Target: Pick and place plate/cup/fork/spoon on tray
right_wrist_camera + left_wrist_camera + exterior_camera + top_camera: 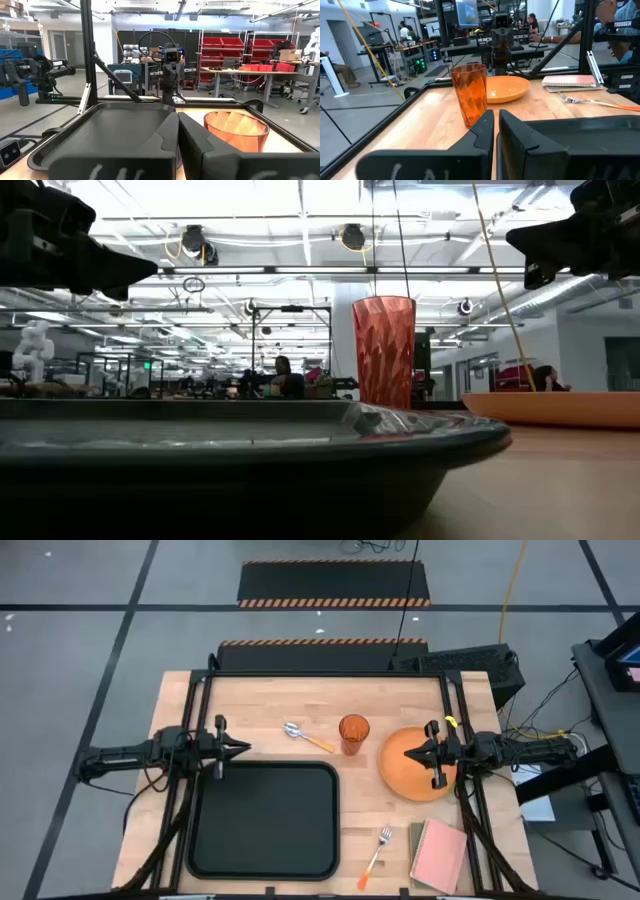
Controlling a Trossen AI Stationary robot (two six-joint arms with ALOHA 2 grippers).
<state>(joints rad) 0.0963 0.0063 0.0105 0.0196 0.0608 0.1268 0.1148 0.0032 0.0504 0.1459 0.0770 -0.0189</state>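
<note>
Bare black tray (264,820), tableware outside

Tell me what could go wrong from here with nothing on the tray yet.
The cup stands upright between the spoon and the plate, so a sweeping arm could tip it. The right gripper hovers over the plate, whose flat rim may slip. The fork lies by the notebook, crowding a grasp.

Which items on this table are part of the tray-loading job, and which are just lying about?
Job items: tray, plate, cup, spoon, fork; none is on the tray yet.
Lying about: pink notebook beside the fork.
</note>
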